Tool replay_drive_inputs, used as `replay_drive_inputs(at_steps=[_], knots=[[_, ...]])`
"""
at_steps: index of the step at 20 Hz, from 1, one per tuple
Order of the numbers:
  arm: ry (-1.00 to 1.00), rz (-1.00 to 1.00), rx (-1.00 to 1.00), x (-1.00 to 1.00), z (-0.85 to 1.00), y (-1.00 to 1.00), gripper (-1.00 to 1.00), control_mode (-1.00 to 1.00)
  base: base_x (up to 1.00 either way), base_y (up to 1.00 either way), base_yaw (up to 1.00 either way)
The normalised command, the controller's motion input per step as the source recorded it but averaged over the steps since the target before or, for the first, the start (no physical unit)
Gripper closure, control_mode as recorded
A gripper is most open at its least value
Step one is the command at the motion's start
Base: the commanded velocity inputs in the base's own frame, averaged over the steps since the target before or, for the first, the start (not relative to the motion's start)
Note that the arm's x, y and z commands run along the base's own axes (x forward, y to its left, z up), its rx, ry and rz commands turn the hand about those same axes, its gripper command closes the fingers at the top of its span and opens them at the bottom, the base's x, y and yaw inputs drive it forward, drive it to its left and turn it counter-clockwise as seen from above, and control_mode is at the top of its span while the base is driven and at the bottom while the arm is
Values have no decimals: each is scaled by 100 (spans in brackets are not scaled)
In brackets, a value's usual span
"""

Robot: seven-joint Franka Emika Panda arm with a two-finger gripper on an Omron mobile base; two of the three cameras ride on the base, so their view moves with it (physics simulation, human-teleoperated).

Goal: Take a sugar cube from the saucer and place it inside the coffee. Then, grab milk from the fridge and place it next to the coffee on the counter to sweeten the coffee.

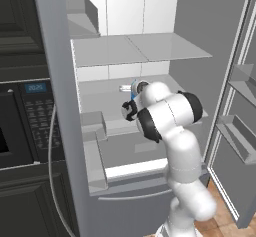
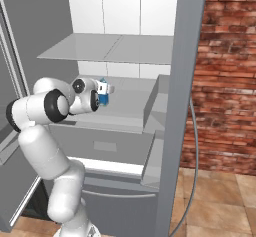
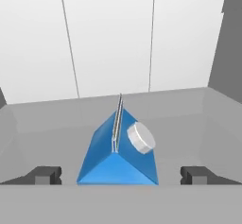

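The milk [image 3: 118, 159] stands on a middle shelf [image 1: 100, 98] of the open fridge [image 2: 125, 46], between the wide-open jaws of the gripper [image 3: 118, 176]. If the fingertips [image 3: 45, 175] close off-centre, one at nine o'clock, the other at three, the smooth blue carton could twist or tip. Its sloped gabled top, thin ridge seam and round white cap [image 3: 141, 137] offer poor purchase; the flat sides below look safer.

In both base views our arm covers most of the milk [image 2: 103, 98], leaving a blue sliver. In the hand view its lower body is cut off below the gabled top, and we cannot read any markings
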Motion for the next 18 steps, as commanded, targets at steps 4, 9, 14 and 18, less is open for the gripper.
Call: replay_drive_inputs(at_steps=[4, 9, 14, 18], knots=[[0, 0, 0, 11, -15, 1, -100, -100, 0, 0, 0], [1, 0, 0, 10, -25, 0, -100, -100, 0, 0, 0], [2, 0, 0, 5, -25, 0, 100, -100, 0, 0, 0], [0, 0, 0, 3, -7, 0, 100, -100, 0, 0, 0]])
